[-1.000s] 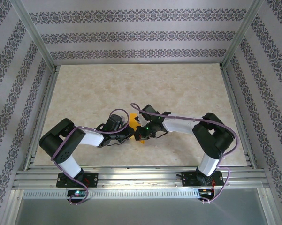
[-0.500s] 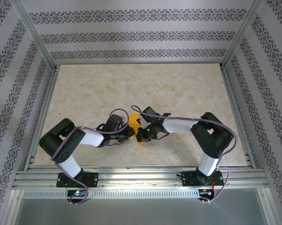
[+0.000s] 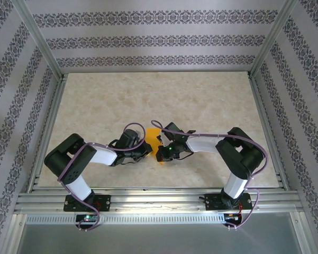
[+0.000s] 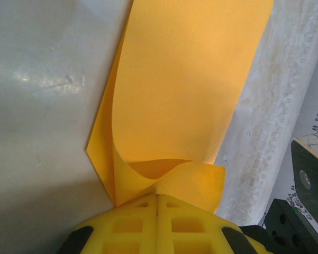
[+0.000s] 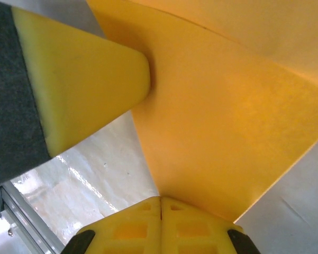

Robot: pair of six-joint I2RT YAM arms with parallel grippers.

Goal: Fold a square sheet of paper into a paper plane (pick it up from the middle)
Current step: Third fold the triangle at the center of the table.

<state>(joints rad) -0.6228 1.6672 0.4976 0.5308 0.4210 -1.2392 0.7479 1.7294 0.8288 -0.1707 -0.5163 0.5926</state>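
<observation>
Left hand [image 4: 157, 197] is fully closed, pinching the edge of the square sheet of paper [image 4: 185, 95]. The sheet curls up off the desk [image 3: 201, 100], front-middle, between the two arms. Right hand [image 5: 160, 200] is also closed, clamped on the sheet's edge. Looks mid-fold. I'd move both hands in sync, go easy on tension, and line up edges before pressing the crease. Thin paper will likely slip or tear.

Top view bright and even, faint soft shadows, wrist views blurry up close, glare streaks on table [image 4: 42, 79]
</observation>
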